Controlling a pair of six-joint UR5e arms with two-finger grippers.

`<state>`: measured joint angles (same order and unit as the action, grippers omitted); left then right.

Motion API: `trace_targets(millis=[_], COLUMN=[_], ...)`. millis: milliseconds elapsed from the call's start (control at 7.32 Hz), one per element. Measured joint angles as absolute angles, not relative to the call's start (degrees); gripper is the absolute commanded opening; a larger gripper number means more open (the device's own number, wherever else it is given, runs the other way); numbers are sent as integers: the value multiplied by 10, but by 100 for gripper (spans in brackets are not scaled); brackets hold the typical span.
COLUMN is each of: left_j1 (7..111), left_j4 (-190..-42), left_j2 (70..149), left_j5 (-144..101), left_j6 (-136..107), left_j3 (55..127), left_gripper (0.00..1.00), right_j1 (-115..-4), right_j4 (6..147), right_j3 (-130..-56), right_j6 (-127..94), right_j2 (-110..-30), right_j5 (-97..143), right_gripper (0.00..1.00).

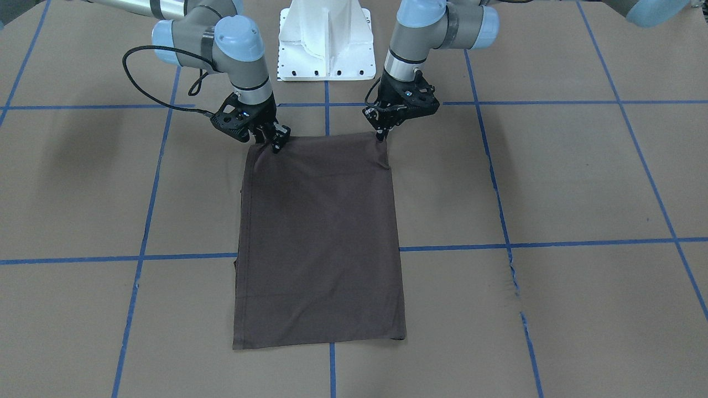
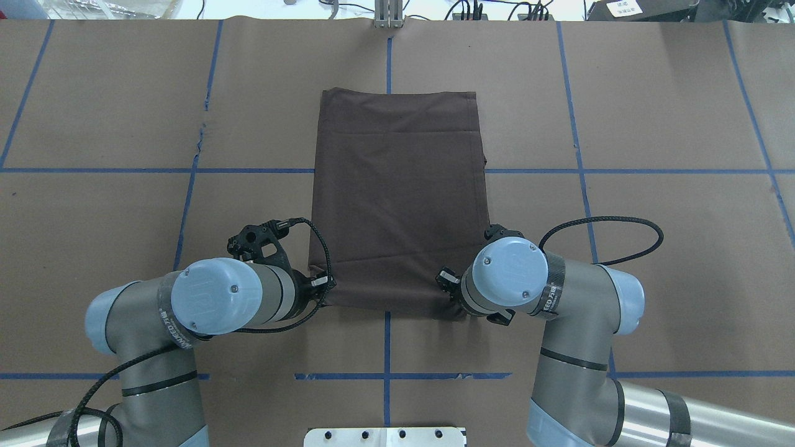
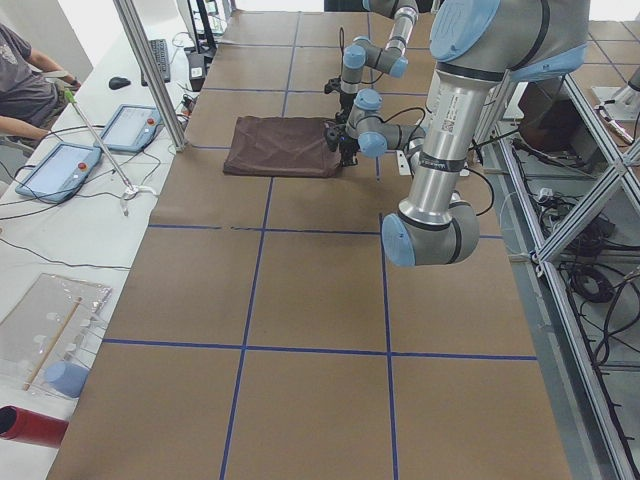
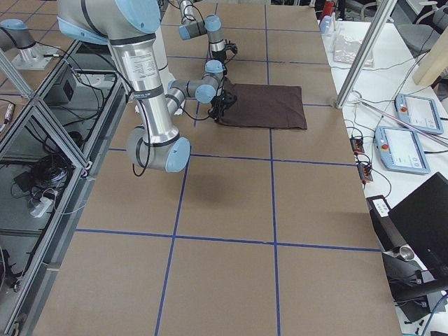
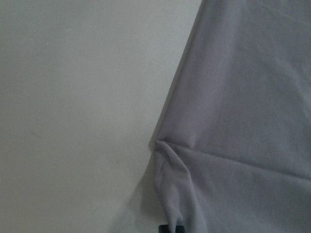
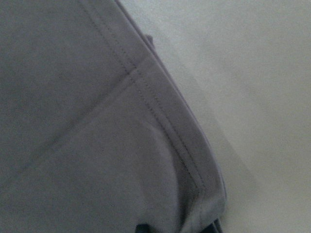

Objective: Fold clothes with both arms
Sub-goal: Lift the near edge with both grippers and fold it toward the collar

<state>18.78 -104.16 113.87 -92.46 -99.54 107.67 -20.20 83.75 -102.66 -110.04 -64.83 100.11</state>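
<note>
The dark brown T-shirt [image 1: 321, 237] lies flat on the brown paper as a folded rectangle [image 2: 397, 192], long side running away from the robot. My left gripper [image 1: 380, 136] is shut on the shirt's near corner on its own side, and the cloth puckers at the pinch [image 5: 167, 213]. My right gripper [image 1: 276, 142] is closing on the other near corner, where a stitched hem [image 6: 160, 121] runs into the fingers. Both corners sit at or just above table level. From overhead the wrists [image 2: 292, 288] [image 2: 497, 279] cover the fingertips. Collar, logo and tags are hidden.
The white pedestal base [image 1: 326, 38] stands just behind the grippers. Blue tape lines [image 1: 553, 243] grid the paper, with gaps in the tape. A black cable loop [image 2: 596, 236] hangs off the right wrist. A seated person [image 3: 20, 80] and tablets [image 3: 60, 170] are beyond the far edge.
</note>
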Motion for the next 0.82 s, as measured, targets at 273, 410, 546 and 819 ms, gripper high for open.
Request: trace_targets(millis=[273,410,546,819], left_j1=[188,188,188,188], left_j4=[-1042,-1041,-1041,-1042], left_j2=[1139,1139,1140,1137], left_j5=[-925,-925,-925,-925], left_j6=[-996,-996,-996,-996], left_j3=[1077,1077,1077,1087], left_gripper=[0,0,0,0], right_j1=[-204,-205,-208,-213], right_j4=[837,837,837,837], right_j3=[-1026,-1026,-1027,-1036], right_j6=[-1100,-1100,-1100,-1100], right_j2=[-647,-646,-642,-637], right_j5=[1001,1001,1001,1003], right_gripper=[0,0,0,0])
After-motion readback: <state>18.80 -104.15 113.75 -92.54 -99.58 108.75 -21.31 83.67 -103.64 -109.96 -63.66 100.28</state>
